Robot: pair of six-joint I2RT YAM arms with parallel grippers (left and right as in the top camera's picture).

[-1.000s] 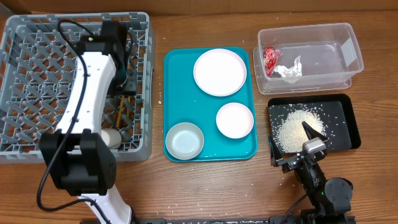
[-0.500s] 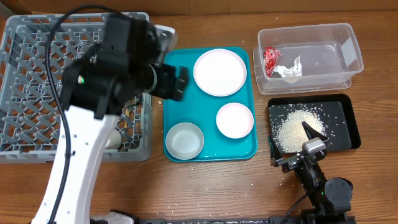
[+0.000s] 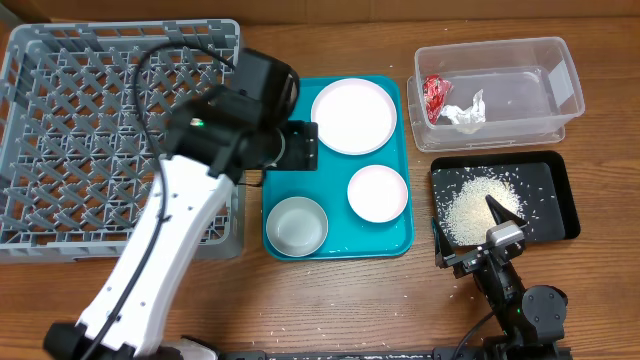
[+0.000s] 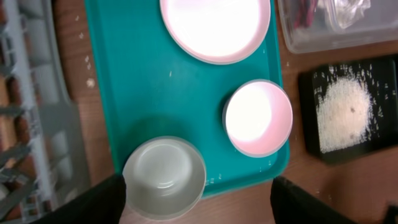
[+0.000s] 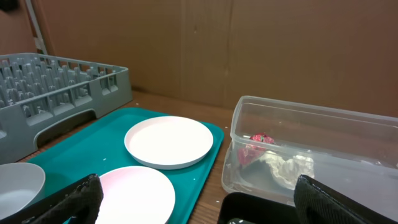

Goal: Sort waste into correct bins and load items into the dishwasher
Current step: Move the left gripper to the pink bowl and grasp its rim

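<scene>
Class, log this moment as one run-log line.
left pincer: open, over teal tray | right pincer: open | plate, dish, bowl: on tray

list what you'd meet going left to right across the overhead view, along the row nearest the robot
dish rack → grey bowl → small white dish → black tray

Plate (image 3: pixel 353 116), dish (image 3: pixel 377 192), bowl (image 3: pixel 297 226) are parked upright on the teal tray (image 3: pixel 325 176); wrapper (image 3: pixel 436 95) and tissue (image 3: pixel 464 112) are dumped in the tub (image 3: pixel 540 95).
</scene>
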